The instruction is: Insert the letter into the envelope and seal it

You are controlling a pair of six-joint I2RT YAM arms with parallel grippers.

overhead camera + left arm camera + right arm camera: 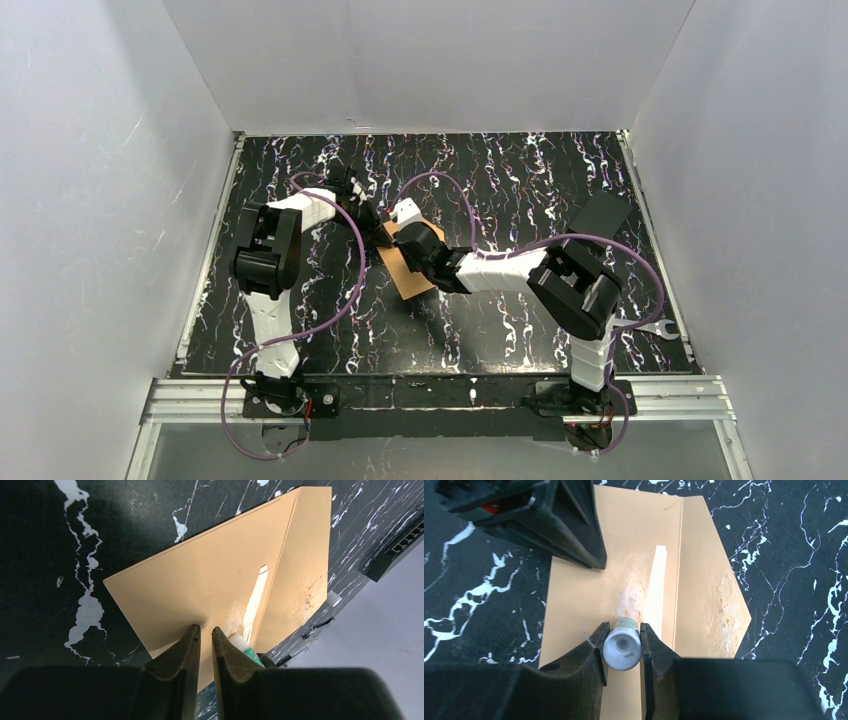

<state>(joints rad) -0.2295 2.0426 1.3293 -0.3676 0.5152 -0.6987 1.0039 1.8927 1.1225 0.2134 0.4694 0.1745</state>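
Kraft-thin, so risks buckling the envelope [574, 595] by dragging the glue stick [622, 652] clamped in right end effector [622, 630] past barely-parted left end effector's [206, 629] pin.

Arms [272, 325] white, joints [265, 255] black — cables [360, 265] purple, left tool [206, 630] black.

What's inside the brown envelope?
Only a thin pale strip peeks out at the mouth of the envelope, beside the open flap. It may be the letter's edge. The rest inside is covered by the envelope's own paper.
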